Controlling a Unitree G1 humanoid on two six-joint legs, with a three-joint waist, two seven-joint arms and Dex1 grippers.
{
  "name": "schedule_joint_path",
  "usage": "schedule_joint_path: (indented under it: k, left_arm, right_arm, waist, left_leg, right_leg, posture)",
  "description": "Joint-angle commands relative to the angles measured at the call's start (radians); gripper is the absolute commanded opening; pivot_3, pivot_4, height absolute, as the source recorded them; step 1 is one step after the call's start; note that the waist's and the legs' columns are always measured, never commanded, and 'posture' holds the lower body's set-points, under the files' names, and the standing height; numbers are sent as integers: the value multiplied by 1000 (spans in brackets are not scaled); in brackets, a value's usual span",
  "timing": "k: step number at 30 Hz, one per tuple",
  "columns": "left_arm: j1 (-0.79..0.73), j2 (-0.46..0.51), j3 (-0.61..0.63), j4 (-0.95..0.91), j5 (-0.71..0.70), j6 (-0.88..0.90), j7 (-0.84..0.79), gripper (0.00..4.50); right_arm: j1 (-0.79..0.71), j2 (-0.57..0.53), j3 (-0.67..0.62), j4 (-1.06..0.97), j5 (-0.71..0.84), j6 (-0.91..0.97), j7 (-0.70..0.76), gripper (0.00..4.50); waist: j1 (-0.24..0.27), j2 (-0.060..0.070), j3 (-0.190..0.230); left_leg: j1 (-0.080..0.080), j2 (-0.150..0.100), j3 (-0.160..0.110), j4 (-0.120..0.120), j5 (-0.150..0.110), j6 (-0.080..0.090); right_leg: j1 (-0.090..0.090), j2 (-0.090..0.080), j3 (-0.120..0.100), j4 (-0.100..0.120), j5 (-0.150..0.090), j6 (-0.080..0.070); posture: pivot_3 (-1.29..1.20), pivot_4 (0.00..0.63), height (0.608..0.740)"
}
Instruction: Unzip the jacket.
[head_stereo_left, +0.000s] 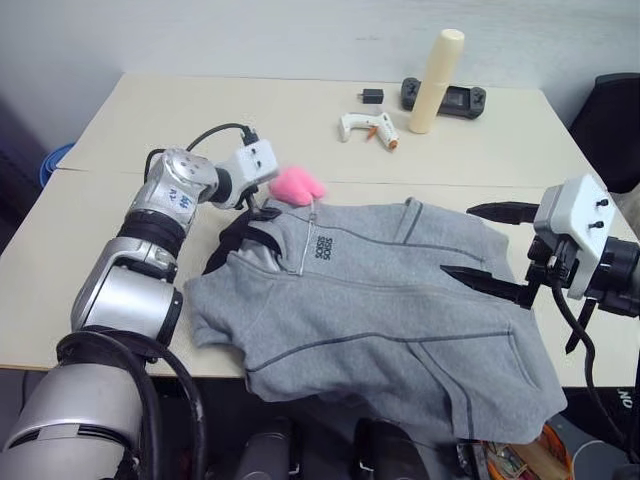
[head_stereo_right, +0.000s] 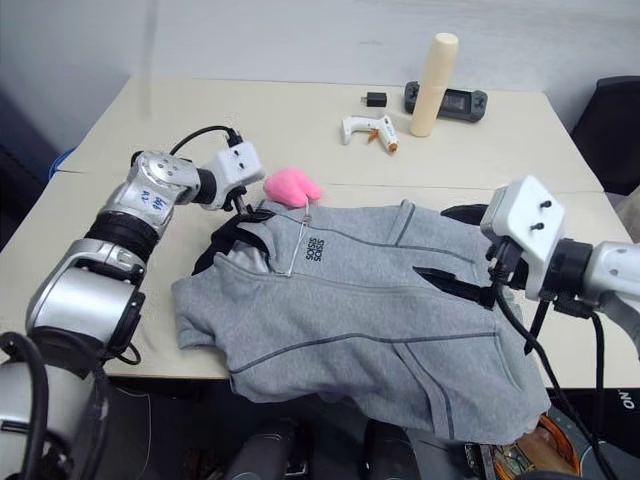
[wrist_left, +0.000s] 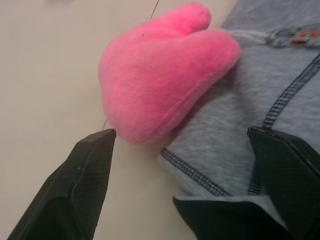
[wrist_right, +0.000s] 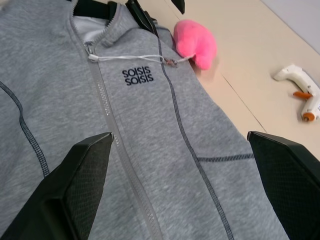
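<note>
The grey jacket (head_stereo_left: 380, 300) lies flat on the table (head_stereo_left: 150, 120), collar toward my left arm and one side hanging over the front edge. Its zip (wrist_right: 107, 120) is closed up to the collar. A white cord runs from the zip pull (wrist_right: 91, 56) to a pink plush charm (head_stereo_left: 297, 185) resting on the table beside the collar. My left gripper (head_stereo_left: 262, 206) is open at the collar, one finger (wrist_left: 85, 185) over the table near the charm, the other (wrist_left: 285, 170) over the fabric. My right gripper (head_stereo_left: 457, 240) hovers open above the jacket's right side, holding nothing.
At the back of the table lie a white glue gun (head_stereo_left: 367, 127), a tall cream cylinder (head_stereo_left: 436, 80), a black game controller (head_stereo_left: 445, 97) and a small black block (head_stereo_left: 372, 96). A dark chair (head_stereo_left: 610, 130) stands at the far right.
</note>
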Motion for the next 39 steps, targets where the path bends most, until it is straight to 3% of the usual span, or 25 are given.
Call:
schedule_joint_path:
  k: [1, 9, 12, 16, 22, 25, 31, 39]
  left_arm:
    - [-49, -25, -11, 65, 77, -89, 79, 4422]
    - [-61, -101, -12, 128, 178, -108, 204, 4422]
    - [-63, -120, -10, 136, 201, -111, 272, 3793]
    - [-64, -145, 1, 141, 216, -99, 328, 2528]
    - [-53, -174, 6, 145, 242, -94, 377, 2528]
    - [-51, -180, 18, 146, 243, -95, 401, 1996]
    - [-51, -183, 44, 142, 237, -122, 402, 127]
    - [-59, -132, 114, 89, 180, -308, 384, 44]
  right_arm:
    - [43, 19, -100, -75, 26, 30, -38, 4500]
    - [133, 53, -190, -158, 60, 75, -93, 4500]
    - [140, 55, -192, -170, 69, 77, -110, 4500]
    - [144, 57, -192, -175, 77, 77, -127, 4500]
    - [136, 53, -183, -170, 90, 77, -147, 4500]
    - [130, 49, -177, -166, 94, 77, -154, 4500]
    - [134, 47, -172, -170, 99, 78, -164, 4500]
    - [174, 53, -180, -192, 102, 85, -172, 4500]
  waist:
    - [0, 0, 0]
    - [0, -1, 1]
    - [0, -1, 1]
    - [0, -2, 1]
    - [1, -2, 1]
    - [0, -2, 1]
    - [0, -2, 1]
    - [-1, -2, 1]
  left_leg:
    - [0, 0, 0, 0, 0, 1]
    - [0, -1, 0, 1, -1, 2]
    - [0, -1, 0, 1, -1, 3]
    - [0, -1, -1, 1, -1, 3]
    - [0, -1, -1, 1, -1, 3]
    - [0, -1, -1, 1, -1, 3]
    - [0, -1, -1, 1, -1, 3]
    - [0, -1, -1, 1, -1, 3]
  right_leg:
    - [0, 0, 0, 0, 0, 0]
    - [0, -2, -1, 0, 0, 1]
    - [0, -2, 0, 0, 0, 1]
    - [0, -2, 0, 0, 0, 1]
    - [1, -2, -1, 0, 0, 1]
    - [1, -2, 0, 0, 0, 1]
    - [1, -2, 0, 0, 0, 1]
    - [0, -2, 0, 0, 0, 1]
  posture:
    - [0, 150, 740]
    - [0, 150, 740]
    - [0, 150, 740]
    - [0, 150, 740]
    - [0, 150, 740]
    - [0, 150, 740]
    - [0, 150, 740]
    - [0, 150, 740]
